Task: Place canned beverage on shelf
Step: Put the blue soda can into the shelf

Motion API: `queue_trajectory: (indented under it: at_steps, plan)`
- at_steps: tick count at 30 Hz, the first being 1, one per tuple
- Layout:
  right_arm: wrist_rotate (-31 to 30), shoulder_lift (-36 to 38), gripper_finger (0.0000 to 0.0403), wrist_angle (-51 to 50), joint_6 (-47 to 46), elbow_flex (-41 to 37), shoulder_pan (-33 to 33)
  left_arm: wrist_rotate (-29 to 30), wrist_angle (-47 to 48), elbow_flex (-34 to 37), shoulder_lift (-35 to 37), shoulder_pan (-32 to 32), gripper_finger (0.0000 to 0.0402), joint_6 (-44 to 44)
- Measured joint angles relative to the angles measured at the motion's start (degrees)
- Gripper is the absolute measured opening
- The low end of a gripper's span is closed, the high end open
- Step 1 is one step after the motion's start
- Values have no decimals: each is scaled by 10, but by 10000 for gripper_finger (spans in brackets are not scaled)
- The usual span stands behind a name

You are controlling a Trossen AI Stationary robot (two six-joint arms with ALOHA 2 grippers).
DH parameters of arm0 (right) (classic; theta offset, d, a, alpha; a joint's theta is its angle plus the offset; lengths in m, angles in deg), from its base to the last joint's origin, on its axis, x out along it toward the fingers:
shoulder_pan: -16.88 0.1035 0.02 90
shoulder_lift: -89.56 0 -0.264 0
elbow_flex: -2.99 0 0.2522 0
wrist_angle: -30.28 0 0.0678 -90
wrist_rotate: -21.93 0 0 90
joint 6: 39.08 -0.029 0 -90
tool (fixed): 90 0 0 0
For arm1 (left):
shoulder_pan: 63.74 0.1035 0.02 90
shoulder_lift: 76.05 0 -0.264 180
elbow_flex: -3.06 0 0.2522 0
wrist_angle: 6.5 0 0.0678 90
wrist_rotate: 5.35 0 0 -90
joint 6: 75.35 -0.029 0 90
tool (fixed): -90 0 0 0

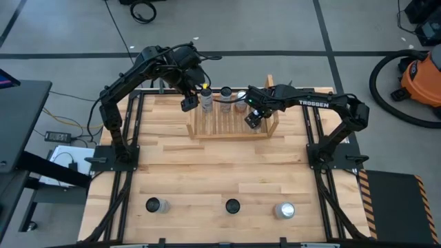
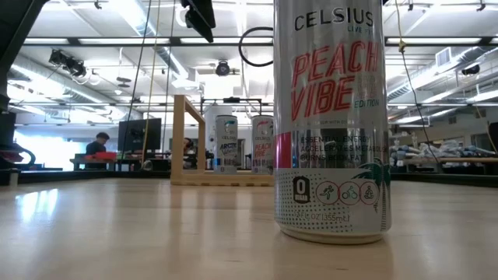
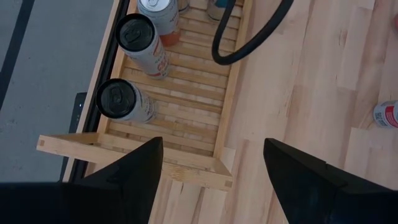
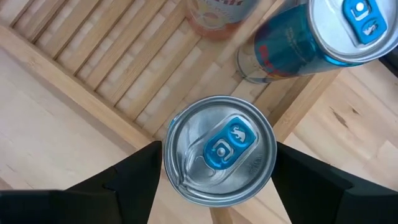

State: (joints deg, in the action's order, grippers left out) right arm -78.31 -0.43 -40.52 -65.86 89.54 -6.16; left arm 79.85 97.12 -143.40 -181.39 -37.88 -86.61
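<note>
- Over the shelf (image 1: pixel 231 118), my right gripper (image 4: pixel 214 165) straddles a can (image 4: pixel 219 149); fingers look just loosened, perhaps not touching.
- My left gripper (image 3: pixel 211 162) hovers parted, empty, above the shelf's end.

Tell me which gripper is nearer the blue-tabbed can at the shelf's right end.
Right. The right gripper straddles that can, fingers open on either side; the left gripper hangs over the shelf's opposite end.

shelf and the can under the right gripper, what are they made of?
Shelf: looks like light unfinished wood, grain visible on slats and rails. Can: likely aluminium, with a brushed silver lid, stamped rim and blue pull tab.
</note>
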Motion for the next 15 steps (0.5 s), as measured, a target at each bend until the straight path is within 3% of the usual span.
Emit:
queue_trajectory:
  at_steps: [15]
  plan:
    - [-8,0,295,0,-16,0,0,0,0,0,0,0,279,0]
